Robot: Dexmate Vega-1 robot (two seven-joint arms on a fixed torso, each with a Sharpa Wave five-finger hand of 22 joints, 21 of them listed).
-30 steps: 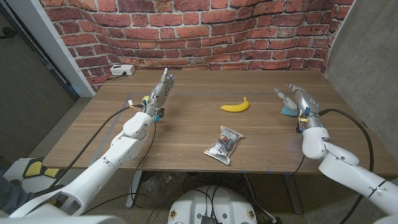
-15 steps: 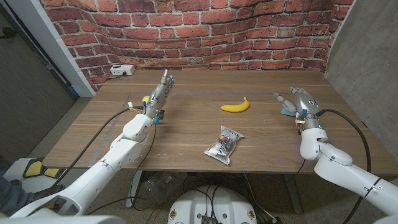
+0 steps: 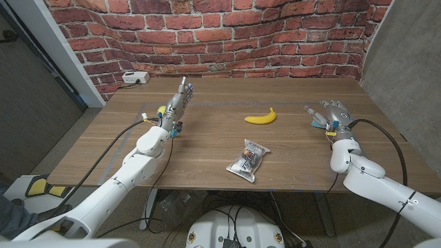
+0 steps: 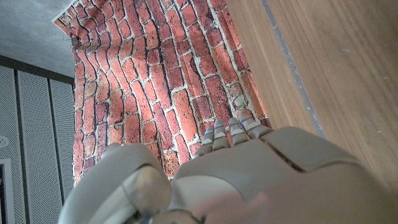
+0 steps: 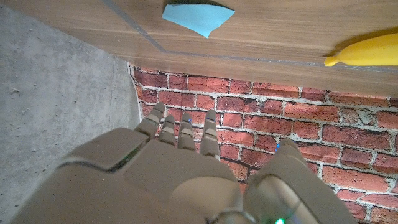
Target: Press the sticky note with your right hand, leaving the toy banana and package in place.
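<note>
Your right hand [image 3: 333, 114] hovers over the blue sticky note [image 3: 318, 122] at the tabletop's [image 3: 207, 148] right side, fingers apart, holding nothing. The toy banana [image 3: 260, 117] and package [image 3: 248, 160] lie mid-table. Your left hand [image 3: 178, 102] is open-fingered too.

Even, soft indoor light with sharp overhead detail and blurred wrist foregrounds.
In the head view the table [image 3: 207, 138] is evenly lit, shadows faint, and the brick wall [image 3: 207, 34] bows at the frame's upper edge. Both wrist views blur their lower halves; light seems to come from above, though no source shows.
</note>
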